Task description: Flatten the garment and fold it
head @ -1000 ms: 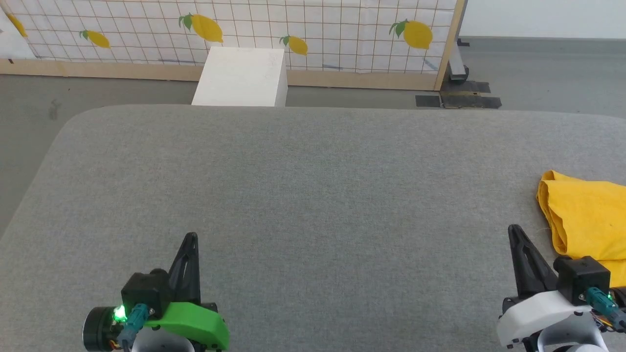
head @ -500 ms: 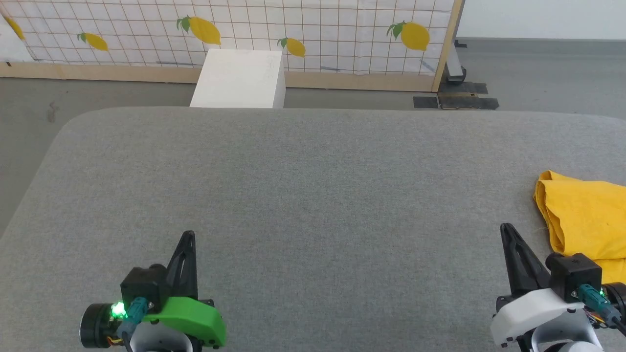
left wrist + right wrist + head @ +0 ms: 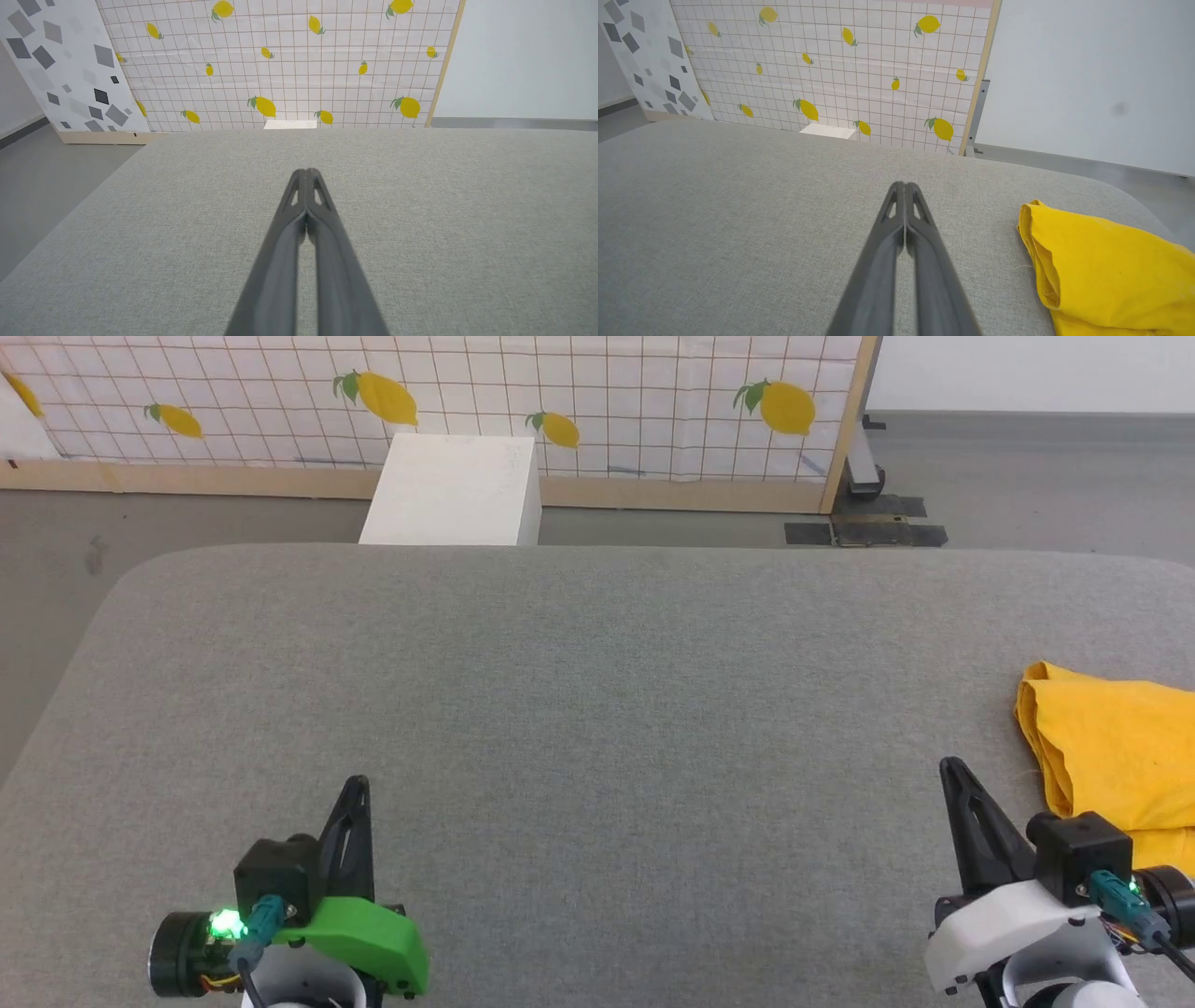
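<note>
Scarcely anything has been moved over the last second. The whole head view has been shifted a little, so the camera itself has been turned. Against that shift, the right claw [image 3: 950, 767] is now seen slightly further from the garment [image 3: 1111, 747] than before.

The garment is laid in a crumpled, doubled-over heap on the grey fabric tabletop [image 3: 597, 709], at its right side. It is cut off by the right edge of the head view. Rounded folds are seen along its near-left edge, and the part in view is plain bright yellow. In the right wrist view the garment [image 3: 1111, 266] is found to the right of the right claw [image 3: 905, 185], near it but not touched by it.

Both claws are closed and nothing is held in them. The fingers of the left claw [image 3: 306, 171] are pressed together at the tips in its wrist view, as are those of the right claw. The left claw [image 3: 358, 786] is held over the near left of the tabletop, well apart from the garment.

Beyond the far edge of the tabletop, a white box [image 3: 453, 490] is set on the grey floor [image 3: 1027, 476], against a gridded screen printed with lemons [image 3: 607, 392].
</note>
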Tool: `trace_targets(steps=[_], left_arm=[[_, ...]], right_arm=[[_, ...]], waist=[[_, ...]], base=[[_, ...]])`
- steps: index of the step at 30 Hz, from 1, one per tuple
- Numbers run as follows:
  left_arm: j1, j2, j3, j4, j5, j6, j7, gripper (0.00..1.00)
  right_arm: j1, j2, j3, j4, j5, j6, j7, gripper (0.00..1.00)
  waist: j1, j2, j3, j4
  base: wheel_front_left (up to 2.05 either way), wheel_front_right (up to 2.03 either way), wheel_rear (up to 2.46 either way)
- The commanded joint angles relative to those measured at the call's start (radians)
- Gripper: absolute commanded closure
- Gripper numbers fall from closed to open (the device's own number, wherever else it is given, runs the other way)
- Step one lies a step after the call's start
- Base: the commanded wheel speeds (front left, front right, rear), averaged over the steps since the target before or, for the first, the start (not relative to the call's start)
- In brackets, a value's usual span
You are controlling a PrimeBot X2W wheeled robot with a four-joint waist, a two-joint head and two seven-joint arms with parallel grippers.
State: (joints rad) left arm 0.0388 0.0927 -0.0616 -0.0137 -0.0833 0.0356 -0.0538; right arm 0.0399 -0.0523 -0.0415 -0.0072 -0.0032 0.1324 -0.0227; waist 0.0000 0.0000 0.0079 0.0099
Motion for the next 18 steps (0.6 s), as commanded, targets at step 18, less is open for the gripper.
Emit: trace_targets(steps=[18], left_arm=[[-0.034, -0.033, 0.046, 0.01, 0.063, -0.027, 0.039, 1.0]], right_arm=[[-0.034, 0.002, 0.031, 0.006, 0.003, -0.002, 0.017, 1.0]], waist=[[0.0, 0.0, -0.006, -0.007]], base=[[0.0, 0.0, 0.0]])
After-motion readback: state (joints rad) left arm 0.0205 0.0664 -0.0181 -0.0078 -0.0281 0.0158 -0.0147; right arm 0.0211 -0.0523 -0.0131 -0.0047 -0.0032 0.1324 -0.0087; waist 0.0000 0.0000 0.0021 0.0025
